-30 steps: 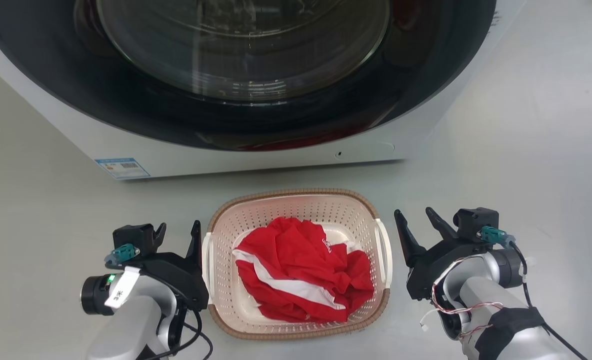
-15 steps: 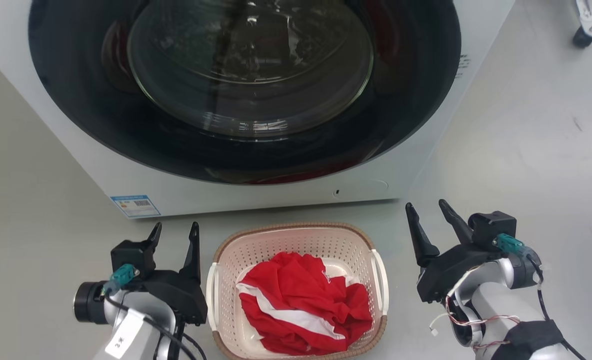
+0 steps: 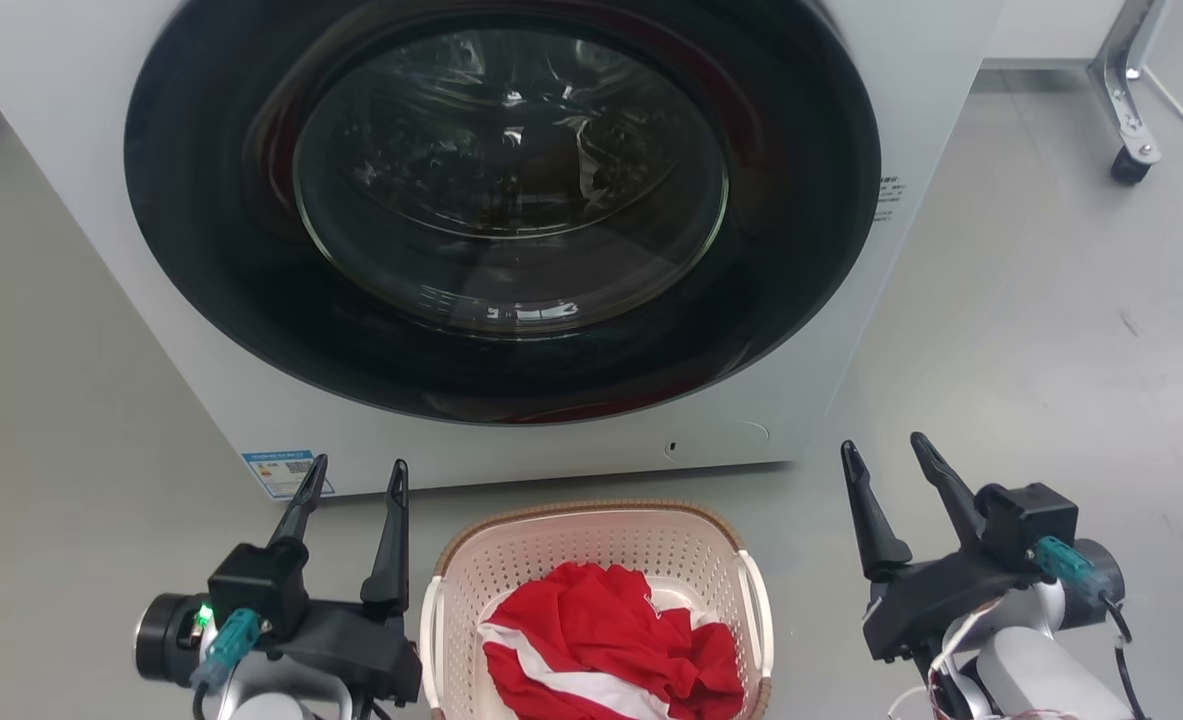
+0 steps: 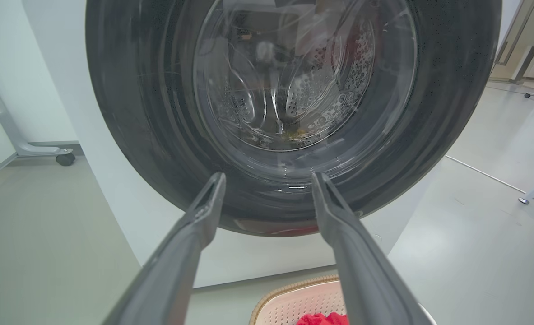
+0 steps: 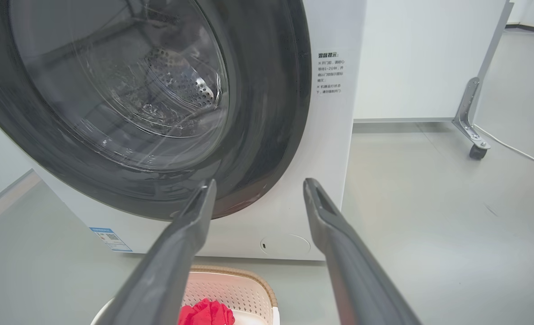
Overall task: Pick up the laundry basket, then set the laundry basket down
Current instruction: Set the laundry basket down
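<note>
laundry basket (image 3: 551, 560) before washing machine (image 3: 551, 455), left gripper (image 3: 360, 463), right gripper (image 3: 883, 443) gaping alongside

Left gripper (image 3: 360, 463) and right gripper (image 3: 883, 443): each has 2 long, dark, tapering fingers (image 3: 391, 540) on an angular black housing (image 3: 351, 645). A teal connector (image 3: 226, 640) sits beside each black cylindrical wrist (image 3: 156, 640). The left wrist bears 1 green light (image 3: 205, 613). Red-and-white wires (image 3: 936, 695) and a black cable (image 3: 1123, 650) run along the pale right forearm (image 3: 1031, 680).
</note>
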Controlling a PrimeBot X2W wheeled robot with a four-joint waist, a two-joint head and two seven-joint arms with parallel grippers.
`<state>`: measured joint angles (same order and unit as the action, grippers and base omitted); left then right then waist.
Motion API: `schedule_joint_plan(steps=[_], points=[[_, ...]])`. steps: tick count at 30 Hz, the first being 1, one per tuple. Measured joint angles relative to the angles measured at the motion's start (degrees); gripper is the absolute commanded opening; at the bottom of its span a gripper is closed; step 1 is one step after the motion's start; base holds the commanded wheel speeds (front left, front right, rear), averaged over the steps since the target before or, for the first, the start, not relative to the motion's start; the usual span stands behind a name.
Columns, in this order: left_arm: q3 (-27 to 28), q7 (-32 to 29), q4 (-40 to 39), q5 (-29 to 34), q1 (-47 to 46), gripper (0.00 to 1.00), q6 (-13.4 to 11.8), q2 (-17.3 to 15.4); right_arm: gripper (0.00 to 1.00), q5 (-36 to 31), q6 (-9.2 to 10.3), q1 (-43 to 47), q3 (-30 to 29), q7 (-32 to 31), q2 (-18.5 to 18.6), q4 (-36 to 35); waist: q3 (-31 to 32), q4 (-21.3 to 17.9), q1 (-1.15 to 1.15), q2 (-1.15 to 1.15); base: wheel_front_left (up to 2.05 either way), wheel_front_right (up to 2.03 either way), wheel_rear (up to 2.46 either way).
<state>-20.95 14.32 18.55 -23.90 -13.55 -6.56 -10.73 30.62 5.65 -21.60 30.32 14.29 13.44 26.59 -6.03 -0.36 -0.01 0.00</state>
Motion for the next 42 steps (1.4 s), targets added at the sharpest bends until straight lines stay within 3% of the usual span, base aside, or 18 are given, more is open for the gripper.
schedule_joint_plan(steps=[16,32,42], points=[[3.7,0.2,-15.1,4.3,11.5,1.00,-0.5,-0.3,1.00,-4.9,1.42,10.7,-4.8,0.0,2.0,-13.1,3.4,0.0,0.00,0.00,0.00,0.00,0.00],[8.7,-2.3,-16.4,6.4,16.3,1.00,-0.6,3.6,1.00,-7.8,1.48,16.7,-10.4,0.0,1.7,-17.2,3.2,0.0,0.01,0.00,0.00,0.00,0.00],[10.2,-5.0,-17.3,7.4,16.7,1.00,-0.6,4.1,1.00,-9.6,1.49,17.5,-11.6,0.0,0.4,-18.6,3.0,0.1,0.01,0.00,0.00,0.00,0.00]])
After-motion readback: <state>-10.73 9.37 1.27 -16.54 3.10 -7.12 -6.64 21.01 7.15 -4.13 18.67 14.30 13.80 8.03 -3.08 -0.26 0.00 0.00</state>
